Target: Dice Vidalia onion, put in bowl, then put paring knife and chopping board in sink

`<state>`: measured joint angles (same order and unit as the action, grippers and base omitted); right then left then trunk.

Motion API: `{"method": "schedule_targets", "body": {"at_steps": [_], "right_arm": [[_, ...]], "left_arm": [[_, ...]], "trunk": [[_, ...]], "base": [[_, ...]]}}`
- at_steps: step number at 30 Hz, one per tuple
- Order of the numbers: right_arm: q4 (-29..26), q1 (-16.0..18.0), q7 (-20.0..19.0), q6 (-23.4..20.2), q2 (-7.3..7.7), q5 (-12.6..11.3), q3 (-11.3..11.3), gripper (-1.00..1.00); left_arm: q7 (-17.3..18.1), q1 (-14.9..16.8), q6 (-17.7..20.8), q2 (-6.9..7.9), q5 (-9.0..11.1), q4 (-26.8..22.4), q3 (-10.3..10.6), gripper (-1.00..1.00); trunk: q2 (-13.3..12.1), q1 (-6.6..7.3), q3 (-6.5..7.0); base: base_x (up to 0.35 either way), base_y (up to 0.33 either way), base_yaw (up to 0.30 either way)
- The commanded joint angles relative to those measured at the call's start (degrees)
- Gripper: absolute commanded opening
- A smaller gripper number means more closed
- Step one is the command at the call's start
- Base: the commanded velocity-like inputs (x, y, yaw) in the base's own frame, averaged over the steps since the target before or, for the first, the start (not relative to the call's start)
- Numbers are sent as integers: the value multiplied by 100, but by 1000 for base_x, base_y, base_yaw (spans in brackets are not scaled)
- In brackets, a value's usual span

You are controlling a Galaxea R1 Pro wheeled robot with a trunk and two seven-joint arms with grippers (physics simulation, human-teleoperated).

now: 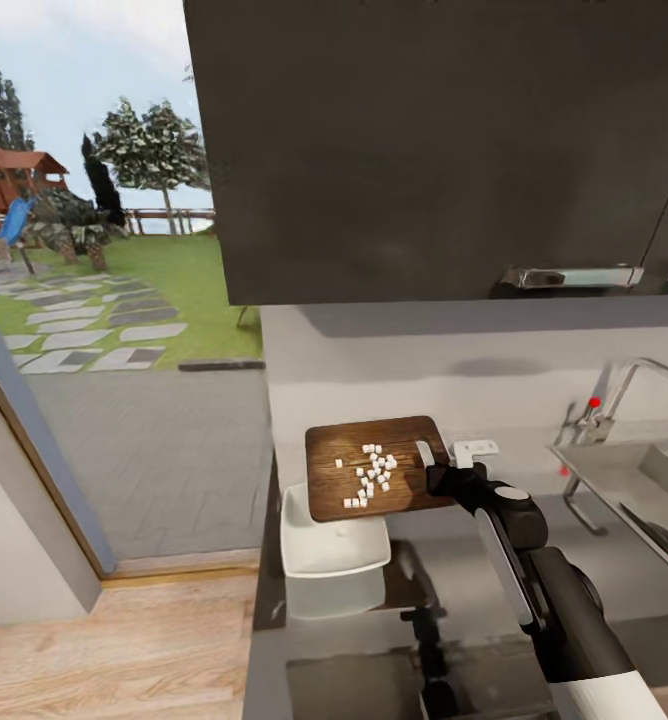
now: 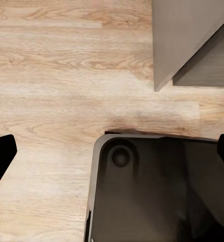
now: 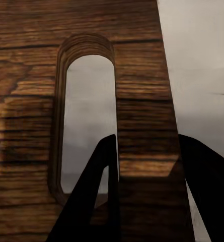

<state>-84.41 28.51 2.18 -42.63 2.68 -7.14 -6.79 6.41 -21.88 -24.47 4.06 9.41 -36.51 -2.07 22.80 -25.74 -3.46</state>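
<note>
Right tool (image 1: 442, 462) clenches the chopping board (image 1: 374, 467) by its handle strip, lifted over the bowl (image 1: 329, 545) so diced onion (image 1: 372, 472) can slide off.

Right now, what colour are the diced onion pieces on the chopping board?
White, scattered on the brown wooden chopping board; the diced onion pieces show best in the head view.

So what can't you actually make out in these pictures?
- Head view: the bowl's far side, covered by the chopping board held over it.
- Head view: the knife in the sink, cut off by the picture's edge.
- Left wrist view: the left gripper fingers, mostly cut off by the picture's edges.
</note>
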Motion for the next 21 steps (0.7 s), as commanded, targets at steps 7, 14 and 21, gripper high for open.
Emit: {"method": "schedule_targets", "body": {"at_steps": [7, 14, 21], "right_arm": [[-6, 5, 28, -26, 5, -24, -7, -100], [-6, 5, 28, -26, -3, -22, -7, -100], [2, 5, 28, -26, -4, -17, -7, -100]], "left_arm": [[60, 0, 1, -1, 61, -11, -12, 100], [59, 0, 4, -1, 61, -15, -12, 100], [60, 0, 1, -1, 61, -22, -10, 100]], "trunk": [[12, -4, 51], [12, -4, 94], [12, -4, 96]], "base": [[0, 18, 0], [0, 110, 0], [0, 57, 0]]}}
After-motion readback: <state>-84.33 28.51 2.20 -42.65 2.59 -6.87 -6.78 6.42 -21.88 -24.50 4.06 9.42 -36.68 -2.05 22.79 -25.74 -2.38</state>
